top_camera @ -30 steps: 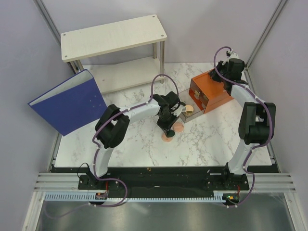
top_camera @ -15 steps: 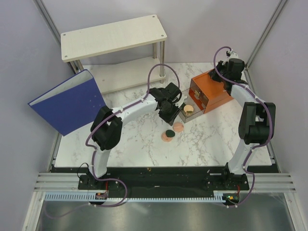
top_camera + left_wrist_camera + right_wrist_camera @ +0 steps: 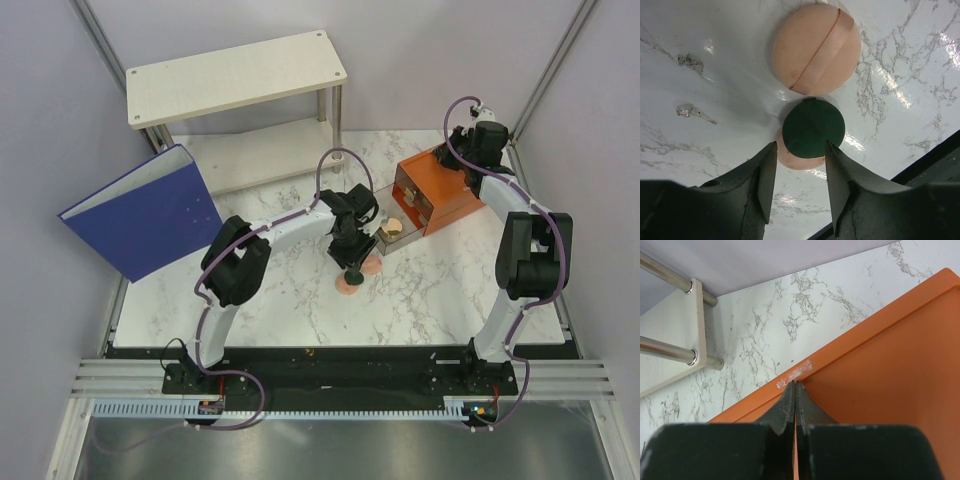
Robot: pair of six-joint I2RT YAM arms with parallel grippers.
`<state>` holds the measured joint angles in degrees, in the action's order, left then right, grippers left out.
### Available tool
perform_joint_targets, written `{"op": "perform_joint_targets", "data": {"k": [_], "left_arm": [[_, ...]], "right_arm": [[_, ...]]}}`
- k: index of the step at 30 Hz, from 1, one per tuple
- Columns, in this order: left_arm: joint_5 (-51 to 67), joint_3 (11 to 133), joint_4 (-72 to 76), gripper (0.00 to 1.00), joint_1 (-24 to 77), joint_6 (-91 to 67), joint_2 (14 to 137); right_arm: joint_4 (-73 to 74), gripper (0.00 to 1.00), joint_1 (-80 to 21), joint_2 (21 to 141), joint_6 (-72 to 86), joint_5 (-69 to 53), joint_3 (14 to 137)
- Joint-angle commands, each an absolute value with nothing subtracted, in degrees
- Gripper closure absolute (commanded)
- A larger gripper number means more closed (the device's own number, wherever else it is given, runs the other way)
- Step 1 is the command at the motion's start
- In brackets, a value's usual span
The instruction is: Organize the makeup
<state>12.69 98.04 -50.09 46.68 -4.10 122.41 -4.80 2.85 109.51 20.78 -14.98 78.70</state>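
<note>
In the left wrist view a dark green disc (image 3: 813, 128) lies on the marble, overlapping a peach-pink disc (image 3: 796, 159). A second peach-pink disc (image 3: 816, 49) with a band across it lies just beyond. My left gripper (image 3: 800, 150) is open and empty, its jaws either side of the green disc's near edge. In the top view the left gripper (image 3: 352, 266) hangs over these discs (image 3: 347, 287). A round beige disc (image 3: 394, 227) sits in the open drawer. My right gripper (image 3: 795, 385) is shut, its tips on top of the orange box (image 3: 890, 365). The bottles are out of view.
The orange box with drawers (image 3: 440, 195) stands at the back right, one drawer pulled out toward the left arm. A blue binder (image 3: 145, 212) lies at the left. A white two-level shelf (image 3: 235, 75) stands at the back.
Half a second ago my left gripper was up by the open drawer and the discs lay uncovered. It has come back down over the discs. The right arm has not moved.
</note>
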Motion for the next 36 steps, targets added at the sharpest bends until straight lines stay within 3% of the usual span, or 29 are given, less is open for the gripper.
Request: {"op": "perform_joint_targets", "data": {"k": [1, 5, 7, 8, 9, 11, 22, 28, 36], "left_arm": [[15.73, 98.26, -50.36, 0.50, 46.76, -2.02, 123.92], [16.79, 98.61, -50.36, 0.52, 46.85, -1.67, 125.33], [17.05, 98.61, -50.36, 0.58, 46.85, -1.67, 125.42], [17.05, 98.61, -50.36, 0.66, 46.85, -1.67, 125.51], [16.62, 98.61, -50.27, 0.86, 46.85, -1.76, 125.07], [15.91, 98.61, -50.36, 0.98, 46.85, -1.93, 124.37], [8.44, 103.79, -48.17, 0.98, 46.76, -4.57, 117.60], [8.79, 114.60, -48.08, 0.98, 46.50, -6.58, 120.32], [10.55, 136.13, -45.71, 0.98, 43.86, -13.17, 133.74]], "right_arm": [[21.27, 1.00, 2.11, 118.57, 18.19, -12.83, 72.25], [21.27, 1.00, 2.02, 118.65, 18.19, -12.75, 72.16], [21.27, 1.00, 2.11, 118.65, 18.19, -12.83, 72.16], [21.27, 1.00, 2.11, 118.65, 18.19, -12.83, 72.25], [21.27, 1.00, 2.02, 118.65, 18.19, -12.75, 72.25], [21.27, 1.00, 2.11, 118.57, 18.19, -12.75, 72.25], [21.27, 1.00, 2.11, 118.65, 18.28, -13.01, 72.25], [21.27, 1.00, 2.11, 118.39, 18.28, -13.01, 72.07], [21.09, 1.00, 2.02, 118.30, 18.28, -13.53, 71.81]]}}
